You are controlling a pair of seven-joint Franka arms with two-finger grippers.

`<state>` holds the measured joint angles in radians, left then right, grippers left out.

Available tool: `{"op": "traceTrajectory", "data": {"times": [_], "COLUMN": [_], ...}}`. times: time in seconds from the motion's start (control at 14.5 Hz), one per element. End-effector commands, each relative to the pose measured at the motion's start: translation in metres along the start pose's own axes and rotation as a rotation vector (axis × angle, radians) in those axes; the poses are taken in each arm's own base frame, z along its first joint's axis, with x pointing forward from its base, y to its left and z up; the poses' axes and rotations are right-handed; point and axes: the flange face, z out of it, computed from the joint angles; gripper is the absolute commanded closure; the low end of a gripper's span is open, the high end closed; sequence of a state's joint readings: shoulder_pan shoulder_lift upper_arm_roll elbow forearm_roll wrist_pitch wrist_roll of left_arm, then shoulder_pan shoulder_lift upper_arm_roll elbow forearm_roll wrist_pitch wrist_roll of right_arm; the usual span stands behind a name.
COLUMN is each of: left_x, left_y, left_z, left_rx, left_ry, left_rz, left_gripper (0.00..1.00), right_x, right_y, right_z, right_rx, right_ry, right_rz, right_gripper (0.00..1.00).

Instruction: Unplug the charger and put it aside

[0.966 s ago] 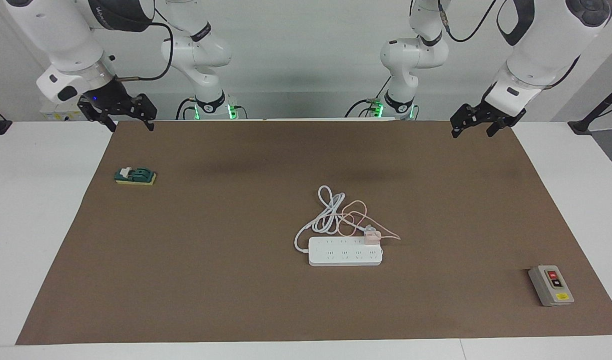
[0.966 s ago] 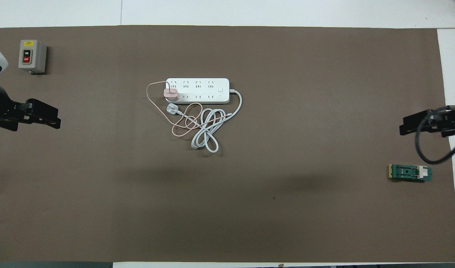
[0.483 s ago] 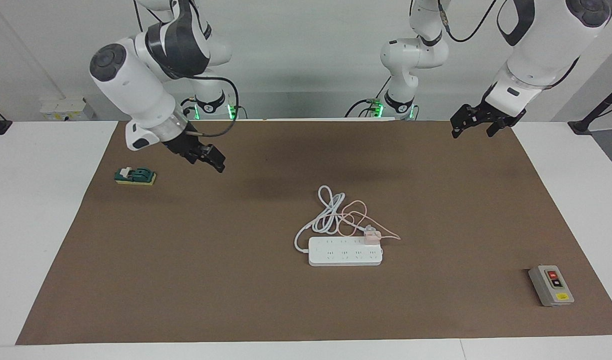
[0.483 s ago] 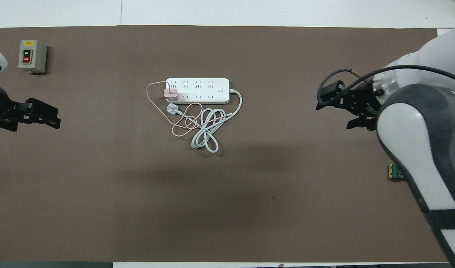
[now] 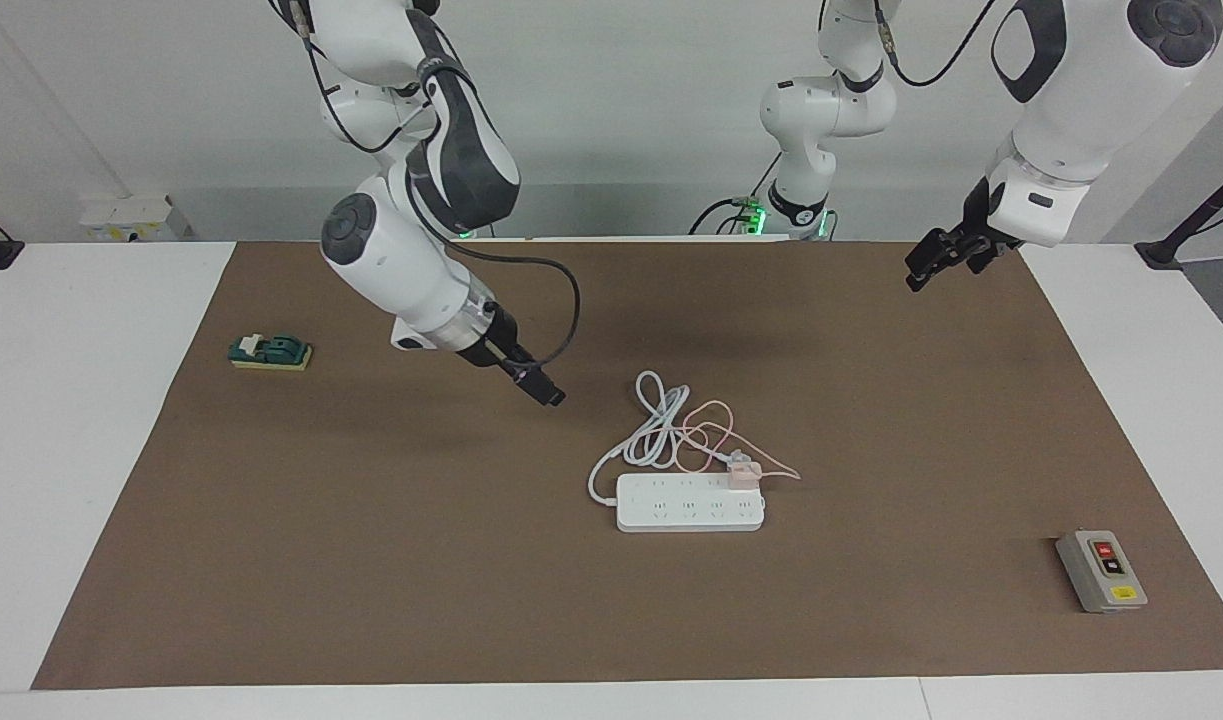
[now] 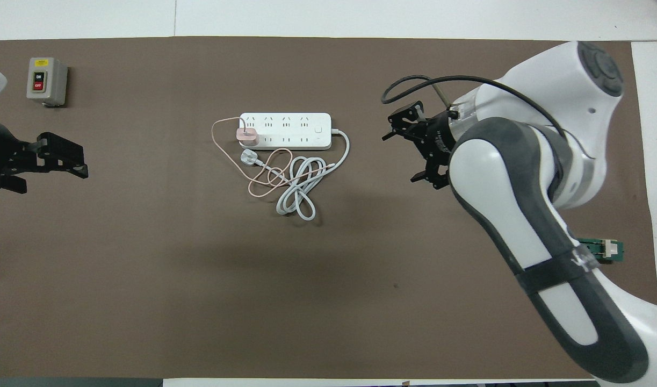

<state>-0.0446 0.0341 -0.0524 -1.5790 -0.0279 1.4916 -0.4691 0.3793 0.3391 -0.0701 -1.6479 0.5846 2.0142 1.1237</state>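
The pale-pink charger (image 5: 742, 474) sits plugged into the white power strip (image 5: 690, 503) mid-tabletop (image 5: 371, 560), while the right hand (image 6: 411, 144), fingers spread, hangs nearby and the left hand (image 5: 943, 258) waits open; pulling could drag the unheld strip and tangled cables.

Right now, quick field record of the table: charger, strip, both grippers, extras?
charger: plugged into the power strip, at its end toward the left arm
pink cable: looped over the white cable, nearer the robots than the strip
right gripper: open, over bare mat beside the strip, holding nothing
left gripper: open, waiting at its own end
extras: switch box; green block
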Motion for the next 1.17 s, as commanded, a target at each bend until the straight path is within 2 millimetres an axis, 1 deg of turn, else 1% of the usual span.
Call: {"op": "traceTrajectory", "data": {"times": [0.0, 0.07, 0.14, 0.21, 0.28, 0.34, 0.48, 0.55, 0.62, 0.69, 0.76, 0.83, 0.9, 0.97, 1.1], "left_x": [0.022, 0.034, 0.037, 0.04, 0.045, 0.052, 0.058, 0.061, 0.062, 0.07, 0.08, 0.081, 0.077, 0.074, 0.072], "left_y": [0.023, 0.035, 0.055, 0.08, 0.091, 0.101, 0.126, 0.142, 0.17, 0.188, 0.199, 0.204, 0.217, 0.226, 0.226], "left_z": [0.037, 0.049, 0.063, 0.082, 0.088, 0.099, 0.128, 0.143, 0.151, 0.165, 0.177, 0.181, 0.199, 0.206, 0.214], "left_rx": [-0.025, -0.08, -0.084, -0.086, -0.115, -0.138, -0.145, -0.133, -0.133, -0.13, -0.135, -0.15, -0.136, -0.147, -0.15], "left_ry": [-0.023, -0.02, -0.023, -0.024, -0.004, 0.004, 0.001, -0.004, -0.004, -0.004, -0.008, -0.002, -0.003, 0.007, 0.012], "left_rz": [-0.321, -0.483, -0.573, -0.662, -0.733, -0.798, -0.894, -0.905, -0.916, -0.978, -1.053, -1.062, -1.049, -1.041, -1.078], "left_gripper": [0.0, 0.0, 0.0, 0.0, 0.0, 0.0, 0.0, 0.0, 0.0, 0.0, 0.0, 0.0, 0.0, 0.0, 0.0], "right_x": [0.008, 0.008, 0.01, 0.014, 0.019, 0.025, 0.035, 0.042, 0.045, 0.046, 0.047, 0.05, 0.05, 0.051, 0.054], "right_y": [-0.04, -0.044, -0.046, -0.048, -0.048, -0.049, -0.066, -0.07, -0.072, -0.072, -0.072, -0.075, -0.077, -0.078, -0.077], "right_z": [0.047, 0.072, 0.087, 0.1, 0.111, 0.115, 0.127, 0.138, 0.145, 0.154, 0.16, 0.16, 0.165, 0.167, 0.171], "right_rx": [0.036, 0.046, 0.063, 0.075, 0.084, 0.089, 0.101, 0.094, 0.092, 0.083, 0.078, 0.081, 0.07, 0.071, 0.068], "right_ry": [-0.048, -0.081, -0.098, -0.108, -0.129, -0.152, -0.183, -0.183, -0.184, -0.182, -0.18, -0.182, -0.187, -0.187, -0.184], "right_rz": [0.163, 0.225, 0.263, 0.29, 0.332, 0.372, 0.439, 0.462, 0.464, 0.464, 0.464, 0.463, 0.456, 0.454, 0.455], "right_gripper": [0.0, 0.0, 0.0, 0.0, 0.0, 0.0, 0.0, 0.0, 0.0, 0.0, 0.0, 0.0, 0.0, 0.0, 0.0]}}
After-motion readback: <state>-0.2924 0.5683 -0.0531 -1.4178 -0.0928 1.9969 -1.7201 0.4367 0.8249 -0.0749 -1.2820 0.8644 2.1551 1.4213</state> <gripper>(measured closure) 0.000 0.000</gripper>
